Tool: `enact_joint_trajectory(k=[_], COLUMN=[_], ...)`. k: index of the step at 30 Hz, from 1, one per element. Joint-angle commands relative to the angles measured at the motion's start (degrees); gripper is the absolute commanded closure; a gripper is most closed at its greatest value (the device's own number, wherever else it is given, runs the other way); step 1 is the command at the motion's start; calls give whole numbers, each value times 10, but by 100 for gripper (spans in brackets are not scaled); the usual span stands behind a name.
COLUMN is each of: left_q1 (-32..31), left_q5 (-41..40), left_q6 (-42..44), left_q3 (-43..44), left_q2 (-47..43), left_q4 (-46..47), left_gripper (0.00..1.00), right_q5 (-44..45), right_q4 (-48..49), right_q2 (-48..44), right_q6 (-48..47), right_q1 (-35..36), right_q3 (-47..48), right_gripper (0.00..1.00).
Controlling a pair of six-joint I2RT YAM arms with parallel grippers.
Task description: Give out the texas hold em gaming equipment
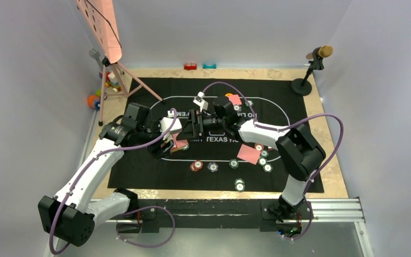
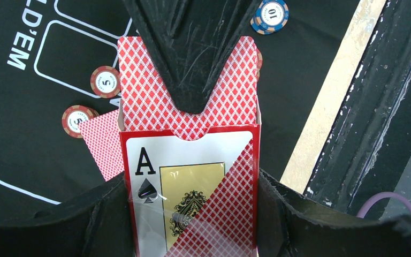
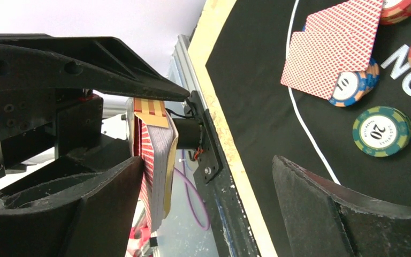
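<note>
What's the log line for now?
left gripper: shut on card box | right gripper: open, at box | mat: chips, loose cards

Card box [image 2: 190, 182] base (out of view)

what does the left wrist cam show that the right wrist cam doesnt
Only the left wrist view: the card box, its printed front showing an ace of spades, and the red-backed cards standing out of its open top.
Only the right wrist view: that box edge-on with the stacked card edges showing, a green chip marked 20, and a loose face-down card overlapping a blue and orange chip.
Both: the black mat, the table's pale edge, red chips, and a blue and orange chip marked 10, perhaps not the same one.
</note>
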Motion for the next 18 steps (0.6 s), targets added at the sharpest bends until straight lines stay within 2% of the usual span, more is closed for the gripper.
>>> enact_joint_trajectory(k=[1, 10, 18], left_q1=[3, 3, 3], left_q5=[19, 17, 20], left_q6=[-10, -8, -10], left_q3=[19, 15, 15], left_q2=[-1, -1, -3], left_q4=[24, 23, 24], left_gripper=[54, 56, 57], right_q5=[-39, -49, -43], right_q4=[59, 77, 70], right_q2=[17, 4, -30], right_q6=[24, 37, 35], right_q1=[2, -13, -46], right_q3=[24, 0, -29], right_gripper=[11, 34, 43])
